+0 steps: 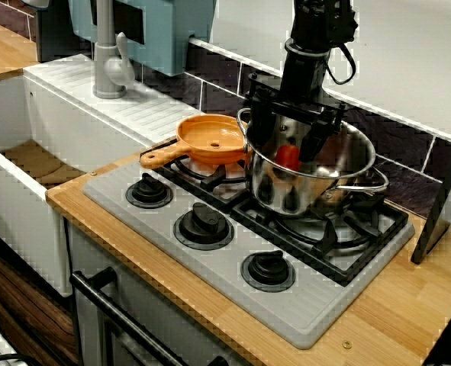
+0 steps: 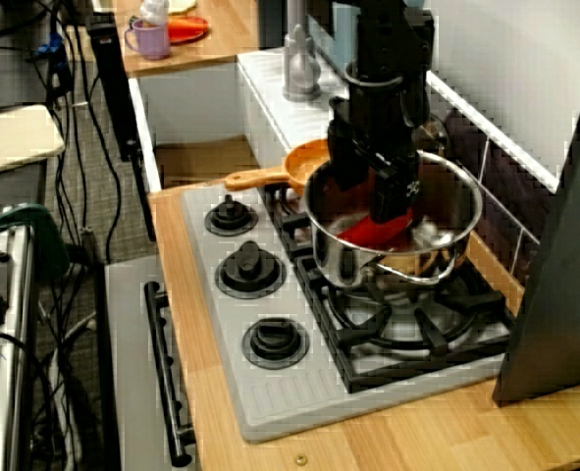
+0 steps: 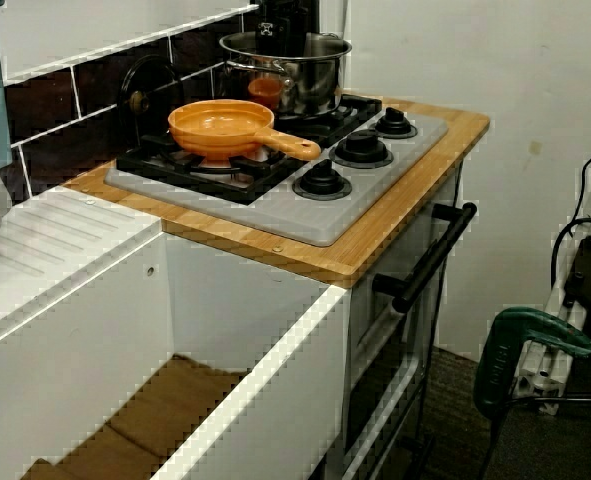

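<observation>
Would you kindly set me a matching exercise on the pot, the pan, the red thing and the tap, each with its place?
1 steel pot
2 orange pan
3 red thing
4 tap

A inside the pot
B on the stove, nearer the sink
C on the white counter by the sink
D on the stove, farther from the sink

Pairs: 1-D, 2-B, 3-A, 4-C

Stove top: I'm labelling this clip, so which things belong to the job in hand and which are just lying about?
In hand: shiny steel pot; black robot gripper, jaws down inside it; long red item between the jaws.
Lying about: orange plastic frying pan beside the pot; black stove knobs; grey metal tap; purple mug.
</observation>
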